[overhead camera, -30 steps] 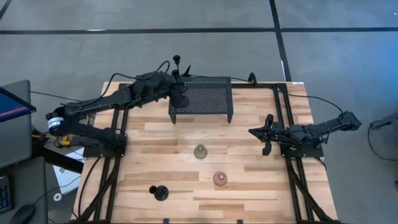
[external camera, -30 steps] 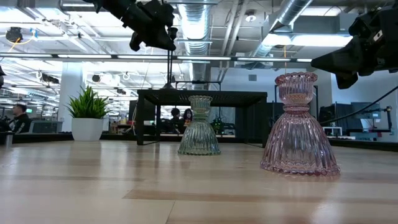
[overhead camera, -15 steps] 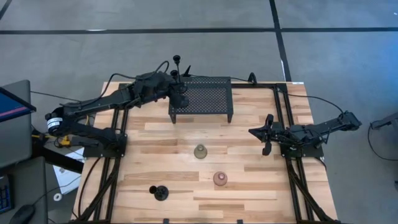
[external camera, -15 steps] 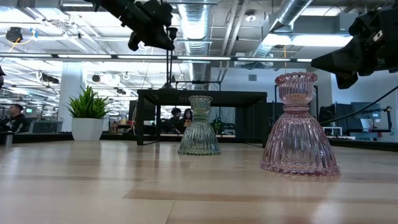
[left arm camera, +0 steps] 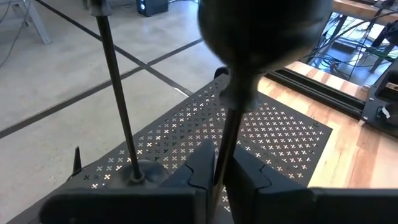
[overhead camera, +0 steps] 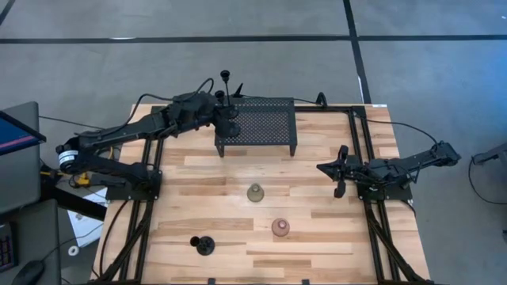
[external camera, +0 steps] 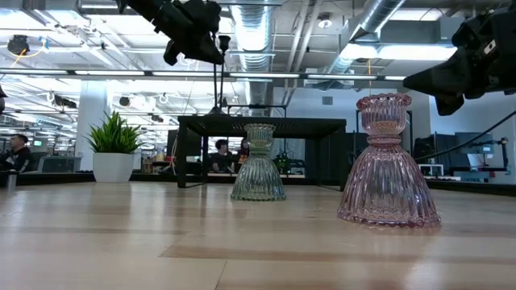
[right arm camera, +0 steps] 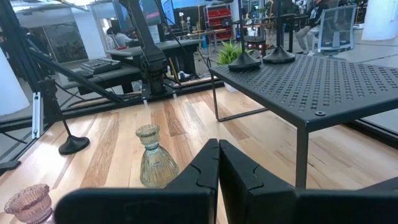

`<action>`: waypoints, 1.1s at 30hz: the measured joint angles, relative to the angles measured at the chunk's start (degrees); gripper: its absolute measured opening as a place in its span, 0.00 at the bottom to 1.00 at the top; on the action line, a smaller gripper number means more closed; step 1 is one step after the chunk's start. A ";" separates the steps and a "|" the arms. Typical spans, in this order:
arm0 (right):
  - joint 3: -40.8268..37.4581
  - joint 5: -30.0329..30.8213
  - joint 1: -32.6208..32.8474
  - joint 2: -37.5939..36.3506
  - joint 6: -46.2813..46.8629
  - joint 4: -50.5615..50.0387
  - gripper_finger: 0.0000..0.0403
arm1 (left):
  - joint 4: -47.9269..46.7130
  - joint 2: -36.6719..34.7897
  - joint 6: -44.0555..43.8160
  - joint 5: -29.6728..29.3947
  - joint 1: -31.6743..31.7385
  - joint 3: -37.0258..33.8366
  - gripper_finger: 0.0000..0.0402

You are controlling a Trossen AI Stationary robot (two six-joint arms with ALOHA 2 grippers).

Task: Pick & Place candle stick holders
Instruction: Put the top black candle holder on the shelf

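Two slim black stemmed holders stand at the far left corner of the black perforated stand (overhead camera: 257, 125). One is tall with a thin stem (left arm camera: 118, 93). My left gripper (overhead camera: 230, 117) is shut on the other one (left arm camera: 233, 81). A third black holder (overhead camera: 204, 245) stands on its round base near the table's front left. The greenish holder (overhead camera: 255, 192) and the pinkish holder (overhead camera: 280, 228) stand on their wide bottoms mid-table. My right gripper (overhead camera: 341, 170) is shut and empty over the table's right side. My left gripper pinches the black holder's stem (left arm camera: 219, 155) between its two fingers, below the bulbous top (left arm camera: 261, 31). The fingers slant down from the table's left and lie across the stem. The holder is upright. The fingers hide its base, so I cannot tell whether it rests on the stand.
A small green potted plant (external camera: 114, 149) stands behind the table at the left. The stand fills the far middle of the table. Black frame rails run along the table's left and right edges. People sit in the room beyond.
My left gripper has shifted slightly toward the table's left, still shut on the holder. In the low view the tall holder's top cup now shows a little clearer of the gripper.
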 joint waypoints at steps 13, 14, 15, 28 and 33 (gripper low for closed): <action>0.01 0.02 0.00 1.85 0.02 0.00 0.00 | 0.95 0.21 0.93 -0.08 0.00 -0.15 0.11; 0.01 0.00 0.00 1.87 0.02 0.00 0.00 | 0.98 0.21 1.46 -0.12 0.00 -0.15 0.11; 0.01 0.01 0.00 1.85 0.02 0.00 0.00 | 0.98 0.21 1.62 -0.11 0.00 -0.15 0.12; 0.01 0.01 0.00 1.85 0.03 0.02 0.00 | 1.31 0.19 1.69 -0.15 0.00 -0.07 0.36; 0.01 0.01 0.00 1.85 0.04 0.01 0.00 | 1.33 0.13 1.67 -0.15 0.00 -0.07 0.46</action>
